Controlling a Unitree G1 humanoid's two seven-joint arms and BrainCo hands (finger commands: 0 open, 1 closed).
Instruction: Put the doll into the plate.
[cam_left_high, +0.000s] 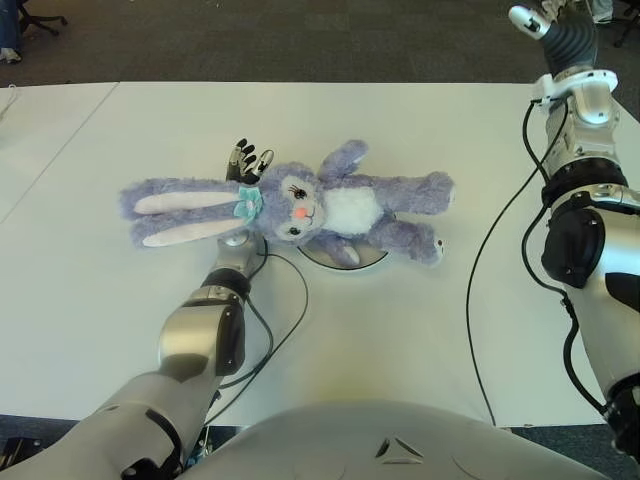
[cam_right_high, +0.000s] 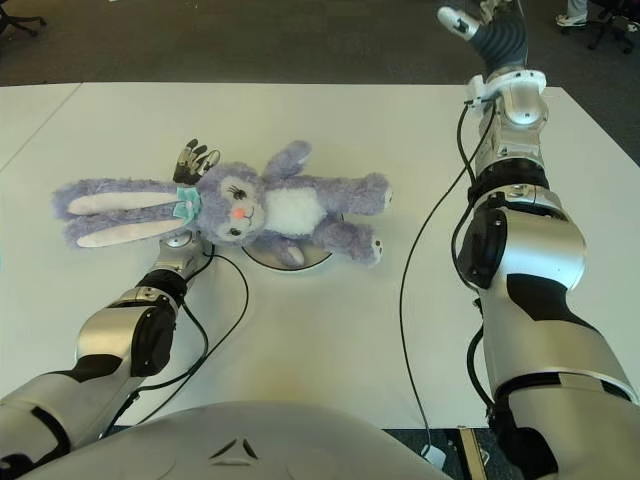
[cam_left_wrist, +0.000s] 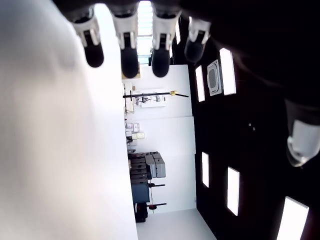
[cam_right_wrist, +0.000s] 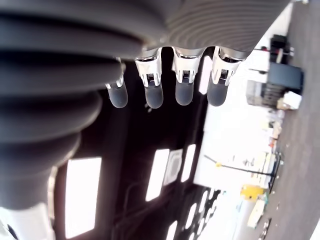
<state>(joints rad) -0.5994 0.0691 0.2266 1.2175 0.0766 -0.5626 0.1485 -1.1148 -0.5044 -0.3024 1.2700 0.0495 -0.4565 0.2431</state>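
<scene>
Now the doll lies across the plate, mid-worktop.
Largest first: the white worktop (cam_left_high: 400, 330) carries the purple rabbit doll (cam_left_high: 300, 208), its body over the plate (cam_left_high: 362, 258). The left hand (cam_left_high: 247, 160), under its head, shows spread fingers gripping nothing; the right hand (cam_right_high: 470, 20) is raised beyond the far right corner, fingers straight, empty.

The left hand (cam_left_high: 247, 160) is lying still under the doll with its fingers (cam_left_wrist: 130, 55) spread straight — gripping nothing. The right hand (cam_right_high: 478, 18) is high on the far right, its fingers (cam_right_wrist: 183, 90) hanging relaxed.
</scene>
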